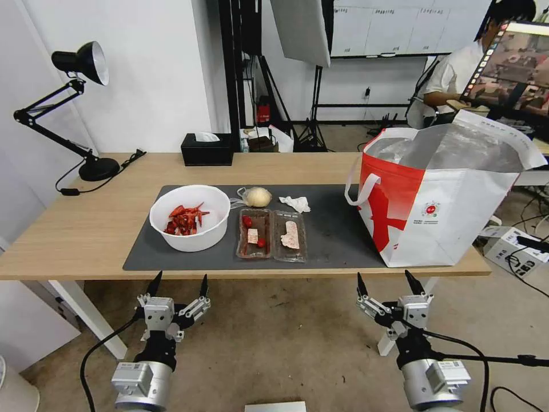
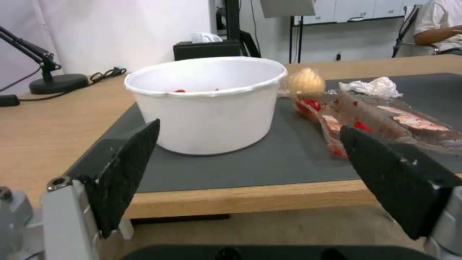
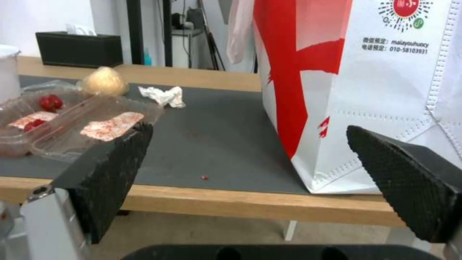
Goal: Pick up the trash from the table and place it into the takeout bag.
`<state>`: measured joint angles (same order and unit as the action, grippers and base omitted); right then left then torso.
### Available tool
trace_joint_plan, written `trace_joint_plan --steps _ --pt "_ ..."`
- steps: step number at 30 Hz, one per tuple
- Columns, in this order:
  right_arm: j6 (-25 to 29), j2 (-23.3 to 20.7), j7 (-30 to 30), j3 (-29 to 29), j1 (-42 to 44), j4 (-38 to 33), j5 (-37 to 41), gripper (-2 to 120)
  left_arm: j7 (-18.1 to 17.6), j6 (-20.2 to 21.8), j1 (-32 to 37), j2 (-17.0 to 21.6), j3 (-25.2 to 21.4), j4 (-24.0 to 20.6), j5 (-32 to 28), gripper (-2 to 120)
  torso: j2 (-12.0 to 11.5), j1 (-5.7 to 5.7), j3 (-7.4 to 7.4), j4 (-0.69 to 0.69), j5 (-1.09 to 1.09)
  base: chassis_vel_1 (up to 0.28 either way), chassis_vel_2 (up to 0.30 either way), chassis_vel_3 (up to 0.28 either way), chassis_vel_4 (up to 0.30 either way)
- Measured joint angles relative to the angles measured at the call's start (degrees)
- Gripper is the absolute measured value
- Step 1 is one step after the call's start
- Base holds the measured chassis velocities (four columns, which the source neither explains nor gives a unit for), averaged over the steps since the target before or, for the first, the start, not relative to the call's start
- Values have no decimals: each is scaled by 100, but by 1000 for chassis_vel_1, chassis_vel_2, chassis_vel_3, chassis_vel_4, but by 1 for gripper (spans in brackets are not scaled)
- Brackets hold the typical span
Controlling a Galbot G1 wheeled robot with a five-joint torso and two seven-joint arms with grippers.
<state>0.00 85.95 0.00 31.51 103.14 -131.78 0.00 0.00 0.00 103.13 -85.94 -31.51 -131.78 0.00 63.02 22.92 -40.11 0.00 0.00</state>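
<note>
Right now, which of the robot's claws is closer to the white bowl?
Left. The left gripper hangs open just below the white bowl, off the table edge; the right gripper hangs open beneath the takeout bag.

A black desk lamp (image 1: 80, 63) stands at the far left, its round base (image 1: 99, 169) on the wood and its cord (image 1: 123, 163) trailing beside it. A black tissue box (image 1: 207, 149) sits near the far edge, a white tissue poking from its top. Behind are tripod legs (image 1: 311, 114) and a pale reflector panel (image 1: 301, 28); on the floor to the right lie a white box (image 1: 506, 246) and loose cables (image 1: 529, 206), and a tilted screen (image 1: 512, 68) shows at the upper right.
</note>
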Motion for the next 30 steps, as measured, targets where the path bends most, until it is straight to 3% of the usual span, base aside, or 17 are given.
trace_joint_plan --steps 17,20,22,30 --pt "1 -48 -5 30 -20 -13 24 100 -54 33 -17 -2 -5 -71 -51 100 0 0 0 0 0 0 0 0 0" --pt "51 -345 -67 258 -165 -151 235 100 -304 206 -102 -16 -44 -436 -295 100 0 0 0 -2 0 0 0 0 0" --pt "184 -947 -180 705 -471 -447 636 100 -602 390 -227 -36 -98 -914 -640 100 0 0 0 4 1 0 0 0 0" --pt "232 -1192 -294 780 -626 -417 911 100 -607 412 -266 -34 -97 -947 -774 100 0 0 0 0 0 0 0 0 0"
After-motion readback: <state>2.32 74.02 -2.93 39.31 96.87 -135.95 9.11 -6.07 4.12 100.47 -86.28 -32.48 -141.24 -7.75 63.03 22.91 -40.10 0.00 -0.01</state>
